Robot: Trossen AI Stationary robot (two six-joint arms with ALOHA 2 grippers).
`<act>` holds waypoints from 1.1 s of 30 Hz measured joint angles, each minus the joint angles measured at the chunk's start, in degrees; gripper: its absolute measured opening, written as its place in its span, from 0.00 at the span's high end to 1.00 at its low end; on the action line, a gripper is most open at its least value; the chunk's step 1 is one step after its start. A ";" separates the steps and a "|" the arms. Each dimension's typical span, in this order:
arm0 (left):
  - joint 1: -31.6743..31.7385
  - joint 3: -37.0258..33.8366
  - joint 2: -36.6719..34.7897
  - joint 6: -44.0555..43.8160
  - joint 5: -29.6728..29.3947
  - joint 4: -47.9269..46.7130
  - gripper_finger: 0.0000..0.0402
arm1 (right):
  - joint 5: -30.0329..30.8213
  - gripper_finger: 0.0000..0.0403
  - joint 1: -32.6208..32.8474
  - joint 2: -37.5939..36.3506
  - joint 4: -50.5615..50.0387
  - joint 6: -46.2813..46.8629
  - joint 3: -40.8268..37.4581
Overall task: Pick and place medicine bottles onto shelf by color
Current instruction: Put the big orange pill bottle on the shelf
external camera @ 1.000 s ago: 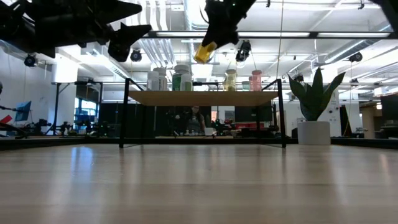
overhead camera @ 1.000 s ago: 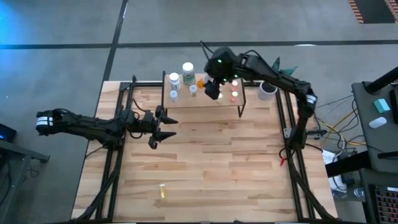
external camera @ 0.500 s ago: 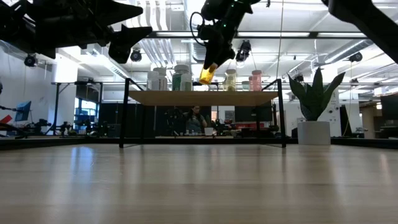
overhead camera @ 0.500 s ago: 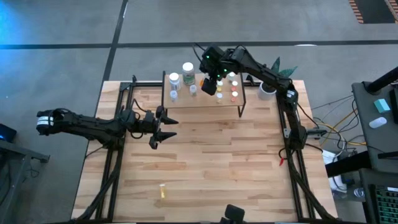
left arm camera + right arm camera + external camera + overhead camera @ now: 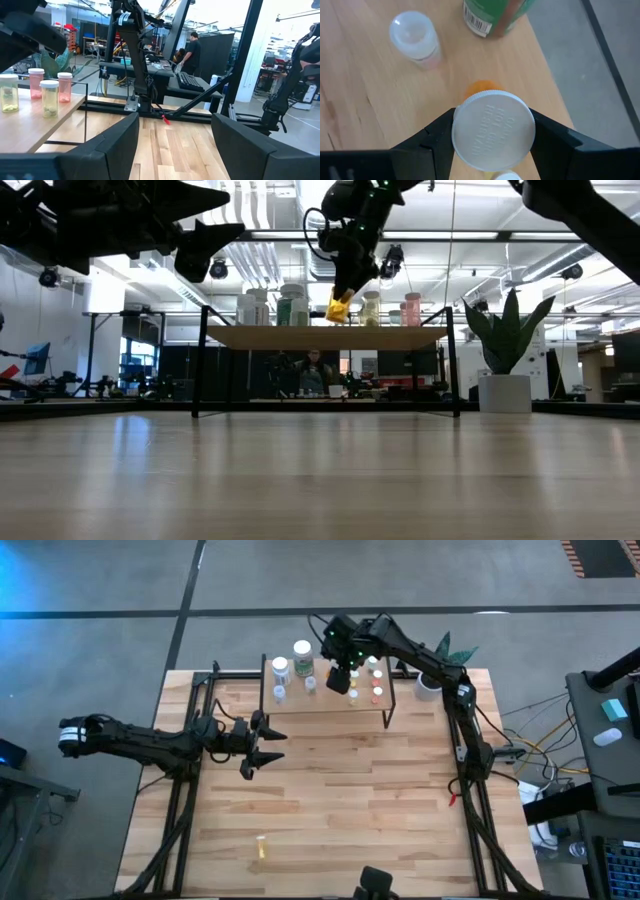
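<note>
My right gripper (image 5: 338, 678) hangs over the shelf (image 5: 325, 703), shut on a yellow-orange medicine bottle (image 5: 338, 308) with a white cap. Several white-capped bottles stand on the shelf top: a larger white one and a larger green-labelled one at its left end, small clear ones (image 5: 415, 35) beside them, and pink and yellow ones (image 5: 50, 97) at its right end. One more yellow bottle (image 5: 261, 845) lies on the table near the near edge. My left gripper (image 5: 262, 745) waits open above the table's left half. My right gripper pinches the bottle's white cap (image 5: 493, 129) between its two fingers (image 5: 437, 137), coming from above and pointing down. The yellow-orange body hangs below the fingers, slightly tilted, just above the shelf top (image 5: 330, 337). I cannot tell whether its base touches the wood.
A white plant pot (image 5: 430, 685) with green leaves stands on the table right of the shelf. A green-labelled bottle (image 5: 492, 15) stands close behind the held one. Black frame rails (image 5: 185, 790) run along the table's left and right sides. A person stands in the room beyond.
My right gripper has carried the yellow-orange bottle down toward the shelf top and a little toward the table's far-left, staying shut on it. The bottle now hangs just above the shelf among the standing bottles.
</note>
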 joint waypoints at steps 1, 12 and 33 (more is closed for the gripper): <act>0.00 0.00 0.00 -0.01 0.00 0.00 0.42 | -0.01 0.50 -0.01 0.02 -0.18 0.01 -0.07; 0.00 0.00 0.00 -0.01 0.00 0.00 0.42 | -1.51 0.50 -0.01 0.02 0.24 0.11 -2.25; 0.00 0.00 0.00 -1.05 0.00 0.00 0.42 | 0.20 0.29 -0.25 0.02 4.17 1.20 -3.43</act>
